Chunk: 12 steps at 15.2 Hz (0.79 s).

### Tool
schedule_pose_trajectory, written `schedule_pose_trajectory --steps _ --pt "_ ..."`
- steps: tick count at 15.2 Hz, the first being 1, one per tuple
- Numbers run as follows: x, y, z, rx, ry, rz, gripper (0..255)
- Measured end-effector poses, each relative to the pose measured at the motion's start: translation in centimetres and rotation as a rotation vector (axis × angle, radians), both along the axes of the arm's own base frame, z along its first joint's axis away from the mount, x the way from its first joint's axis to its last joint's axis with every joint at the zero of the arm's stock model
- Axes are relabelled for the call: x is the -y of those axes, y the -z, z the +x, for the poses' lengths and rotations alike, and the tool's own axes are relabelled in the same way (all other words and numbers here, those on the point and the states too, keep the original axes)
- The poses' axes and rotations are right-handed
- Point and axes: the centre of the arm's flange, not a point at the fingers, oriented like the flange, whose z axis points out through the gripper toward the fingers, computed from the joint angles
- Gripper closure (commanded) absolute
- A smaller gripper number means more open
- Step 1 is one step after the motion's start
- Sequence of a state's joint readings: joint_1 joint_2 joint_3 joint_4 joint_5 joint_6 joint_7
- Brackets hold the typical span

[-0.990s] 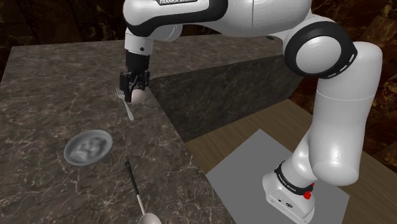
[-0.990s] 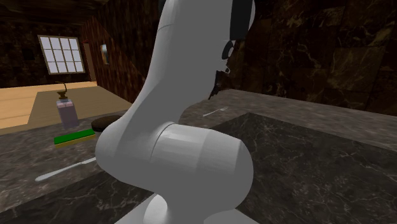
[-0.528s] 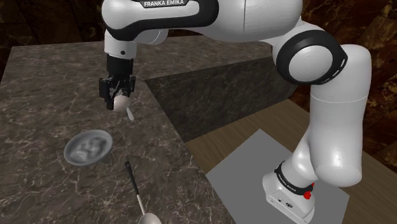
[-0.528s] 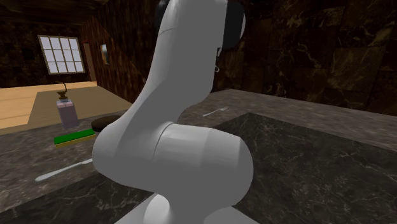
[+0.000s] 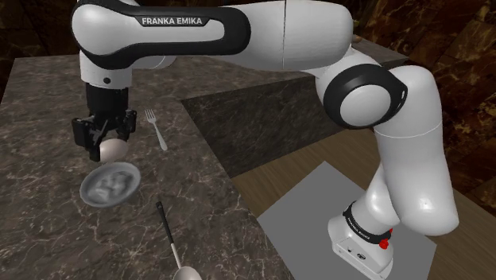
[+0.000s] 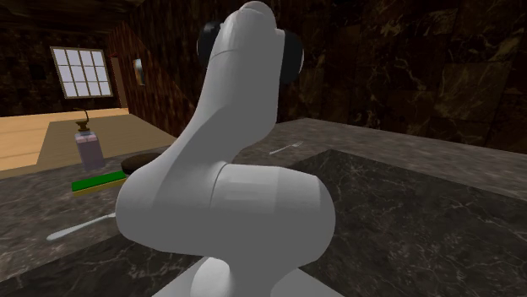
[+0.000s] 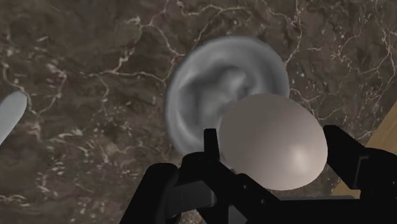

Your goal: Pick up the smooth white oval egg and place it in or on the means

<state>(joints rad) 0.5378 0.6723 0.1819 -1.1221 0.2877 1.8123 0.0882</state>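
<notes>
Egg [image 5: 113, 149]: pale, smooth, oval. It is clamped between the two black fingers of the claw [image 5: 104, 143], one finger pressed against each side, and is held in the air above the counter [image 5: 40, 111].

In the shoulder view, the egg is seen just above the far rim of the dish [image 5: 84, 189]. The dish is grey and round, with a moulded relief inside, and is set flat on the dark veined counter. In the wrist view, the dish is seen under the claw and its near edge is partly covered by the egg. No contact between egg and dish is observed.

Fork [image 5: 156, 129]: laid on the counter just beside the claw, toward the shoulder view's right, apart from the dish.

Spoon [image 5: 168, 237]: dark handle, pale bowl, laid on the counter near the shoulder view's lower edge, apart from the dish.

Arm [image 5: 238, 32]: white, stretched from the stand [image 5: 362, 245] up and across to the shoulder view's left, wrist pointed down. The stand is placed on a grey mat [image 5: 302, 211] on a wooden floor [image 5: 270, 171].

In the second exterior view, the claw is hidden behind the arm. A bottle [image 6: 88, 148] and a window [image 6: 80, 72] are noted at that view's left.
</notes>
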Motion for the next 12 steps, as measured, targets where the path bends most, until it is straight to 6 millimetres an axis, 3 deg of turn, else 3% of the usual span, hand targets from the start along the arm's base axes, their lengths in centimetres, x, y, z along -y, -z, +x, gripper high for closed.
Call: schedule_pose_trajectory --steps 3,12 --pt "-2.5 0.6 -0.5 0.000 0.000 0.000 255" --pt "-2.9 5.2 -0.5 0.000 0.001 0.000 255"
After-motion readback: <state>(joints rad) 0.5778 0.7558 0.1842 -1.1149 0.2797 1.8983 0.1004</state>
